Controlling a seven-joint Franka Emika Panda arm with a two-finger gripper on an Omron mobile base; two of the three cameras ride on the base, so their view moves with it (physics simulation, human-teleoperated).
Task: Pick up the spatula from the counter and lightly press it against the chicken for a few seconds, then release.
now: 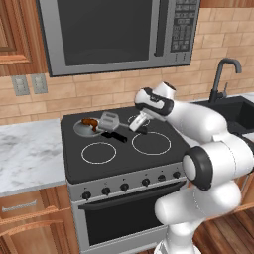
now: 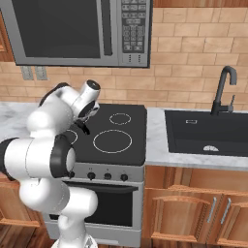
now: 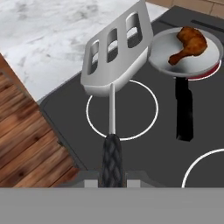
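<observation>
Spatula (image 3: 116,57) is clamped between the closed jaws by its dark, cross-hatched grip, which rises straight out from between the two tips in the hand view. A thin metal shaft runs from the grip to a broad, flat grey blade with three oblong slots. The blade hangs over the black glass cooktop (image 3: 65,118), above a white burner ring (image 3: 89,120), with one corner at the rim of the pan (image 3: 158,59). It is apart from the chicken (image 3: 189,43), a browned drumstick lying in that shallow round grey pan, whose straight black handle (image 3: 183,109) points back toward the hand. In the left base view the blade sits just beside the drumstick. White-veined marble bench (image 1: 30,154) adjoins the stove. The microwave (image 1: 114,30) keypad markings are too small to read.
</observation>
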